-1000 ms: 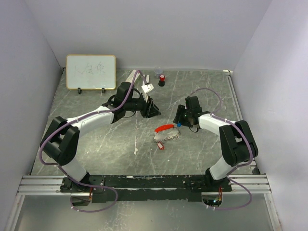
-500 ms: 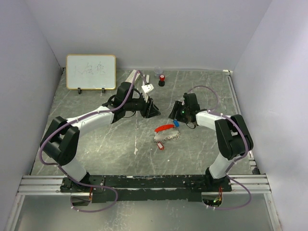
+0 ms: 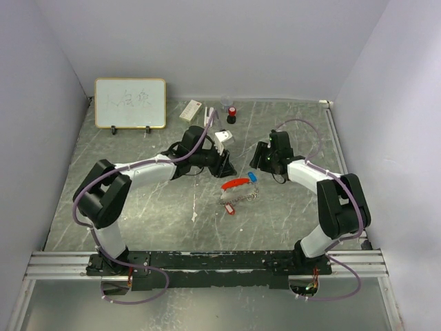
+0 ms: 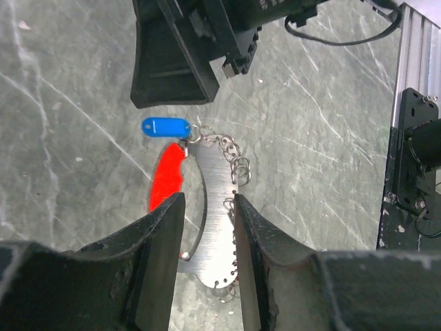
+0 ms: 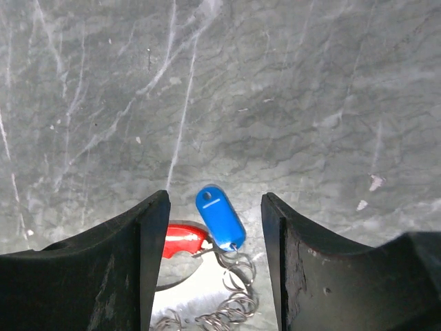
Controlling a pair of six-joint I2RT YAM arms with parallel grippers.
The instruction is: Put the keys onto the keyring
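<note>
Left wrist view: the left jaws stand a narrow gap apart and grip nothing. Through that gap the keyring [image 4: 215, 224] lies on the bench [image 4: 69, 138], its grey strip running between the two fingers and its red strap [image 4: 167, 181] just beyond the left one. The blue key [image 4: 165, 127] lies past the tips, touching the ring chain [image 4: 231, 155]. The right jaws are spread wide and empty, with the blue key lying between their tips. The red key [image 3: 229, 209] lies outside both jaws, at the keyring's near end.
</note>
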